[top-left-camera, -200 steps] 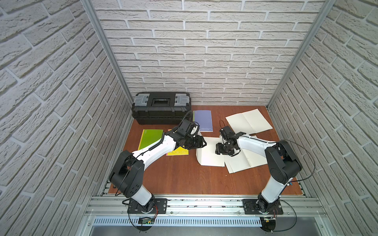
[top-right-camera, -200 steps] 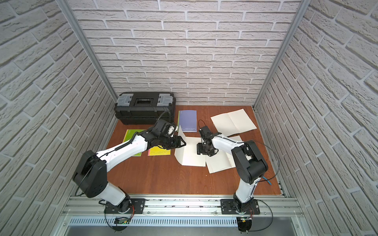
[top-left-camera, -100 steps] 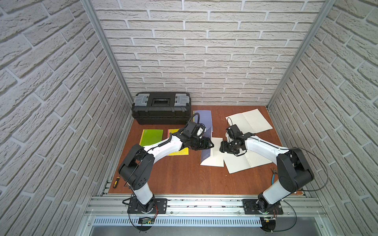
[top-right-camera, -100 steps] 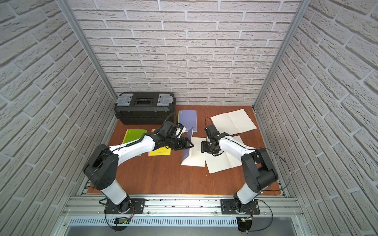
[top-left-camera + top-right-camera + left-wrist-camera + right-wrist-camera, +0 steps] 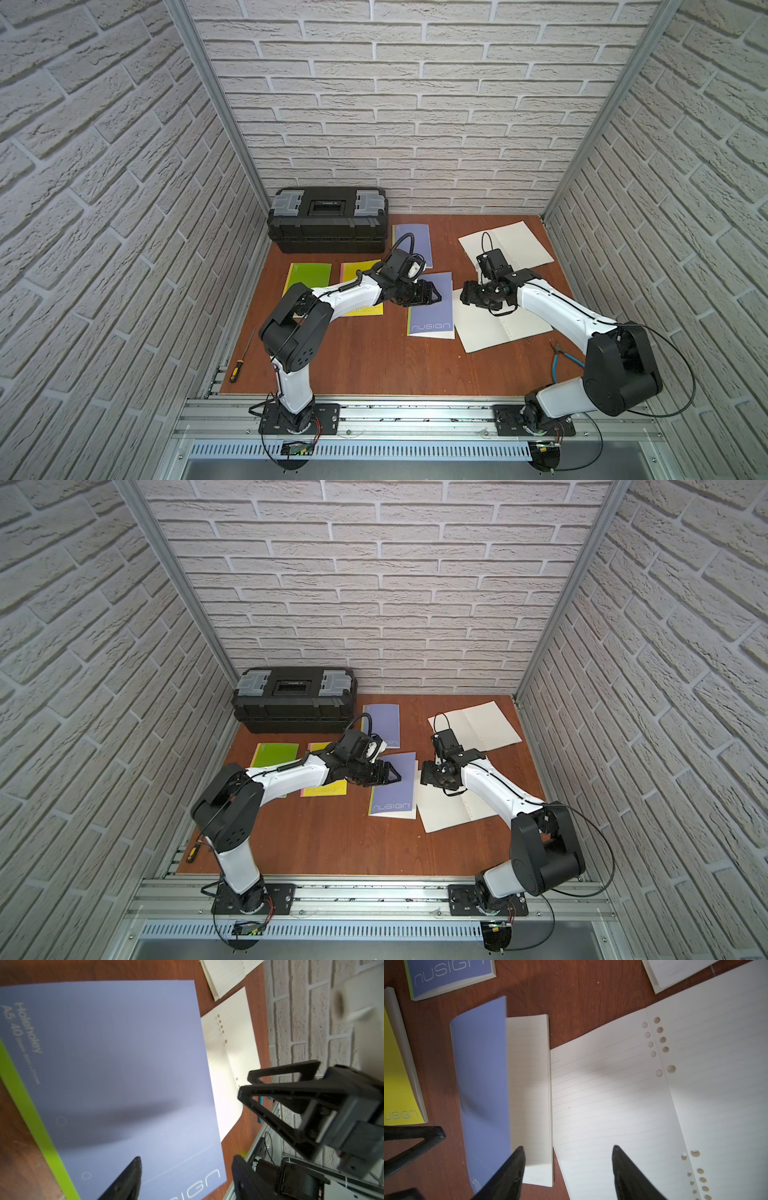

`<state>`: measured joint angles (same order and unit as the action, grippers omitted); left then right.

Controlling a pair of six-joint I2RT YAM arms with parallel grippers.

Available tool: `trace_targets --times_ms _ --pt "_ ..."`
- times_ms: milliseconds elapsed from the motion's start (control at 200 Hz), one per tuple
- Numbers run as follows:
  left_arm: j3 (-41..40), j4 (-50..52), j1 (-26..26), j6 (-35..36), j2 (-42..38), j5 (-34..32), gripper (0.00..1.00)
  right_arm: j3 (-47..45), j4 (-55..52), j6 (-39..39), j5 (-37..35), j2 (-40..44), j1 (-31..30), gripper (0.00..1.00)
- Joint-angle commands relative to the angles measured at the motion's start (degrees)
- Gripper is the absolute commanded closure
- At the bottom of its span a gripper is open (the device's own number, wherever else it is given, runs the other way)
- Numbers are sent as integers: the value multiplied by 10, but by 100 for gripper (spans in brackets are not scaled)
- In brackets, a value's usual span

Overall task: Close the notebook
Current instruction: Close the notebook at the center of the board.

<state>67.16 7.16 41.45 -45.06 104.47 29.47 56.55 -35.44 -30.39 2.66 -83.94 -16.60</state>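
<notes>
The notebook (image 5: 430,305) has a purple "nusign" cover with a green spine and lies mid-table. In both top views its cover (image 5: 395,791) is down over the pages. The right wrist view shows the cover (image 5: 481,1074) blurred and a little raised, with a strip of lined pages (image 5: 529,1084) bare beside it. My left gripper (image 5: 432,293) hovers open just above the cover (image 5: 124,1064), holding nothing. My right gripper (image 5: 467,297) is open and empty. It hangs over the notebook's free edge and the neighbouring open notebook (image 5: 612,1095).
A black toolbox (image 5: 328,220) stands at the back left. Near it lie a second purple notebook (image 5: 415,241), a green one (image 5: 309,276) and a yellow one (image 5: 357,270). Another open notebook (image 5: 507,249) lies back right. A screwdriver (image 5: 239,365) and blue pliers (image 5: 559,361) lie near the front edges.
The purple cover stood upright half a second ago and has dropped to the right over the white pages. The left gripper no longer holds it. Both arms have moved slightly to the right.
</notes>
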Motion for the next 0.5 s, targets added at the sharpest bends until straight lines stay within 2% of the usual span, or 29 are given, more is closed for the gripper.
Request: trace_targets --times_ms 0,305,495 --pt "25 22 8 13 22 -28 31 -4 -2 13 3 -3 2 34" --pt "104 191 36 61 84 -156 34 -5 17 16 24 -34 2 35" --pt "160 292 53 75 128 -241 39 -14 48 6 45 -62 -1 41"
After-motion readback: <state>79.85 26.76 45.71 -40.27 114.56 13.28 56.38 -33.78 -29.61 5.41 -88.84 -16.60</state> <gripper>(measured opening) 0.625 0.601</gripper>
